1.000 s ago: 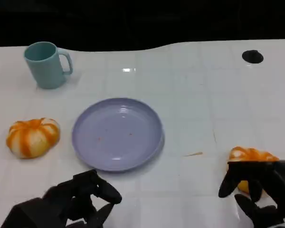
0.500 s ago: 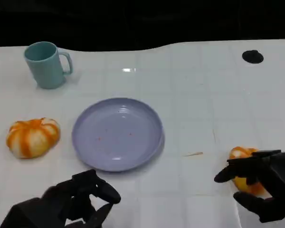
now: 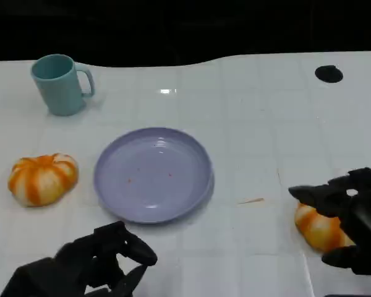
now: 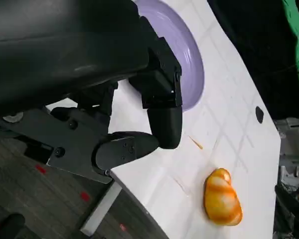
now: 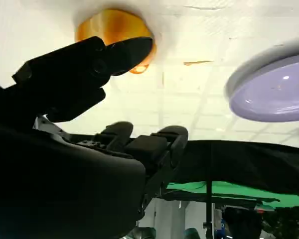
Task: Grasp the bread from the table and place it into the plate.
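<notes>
A striped orange bread roll [image 3: 318, 229] lies at the table's near right. My right hand [image 3: 349, 216] hovers over it with fingers spread across its far side and thumb on its near side, not closed. In the right wrist view one finger [image 5: 89, 59] reaches over the roll [image 5: 112, 25]. The lavender plate [image 3: 111, 185] sits at mid-table with nothing in it. A second orange roll [image 3: 43, 178] lies to the left of the plate. My left hand [image 3: 105, 257] hovers near the front edge, fingers curled and holding nothing.
A teal mug [image 3: 60, 83] stands at the far left. A small black disc [image 3: 328, 73] lies at the far right. The left wrist view shows the table's front edge [image 4: 139, 204] close to the left hand [image 4: 139, 114].
My right hand has moved away from me and now arches over the right roll instead of covering its near side. The left hand, plate and other roll are unchanged.
</notes>
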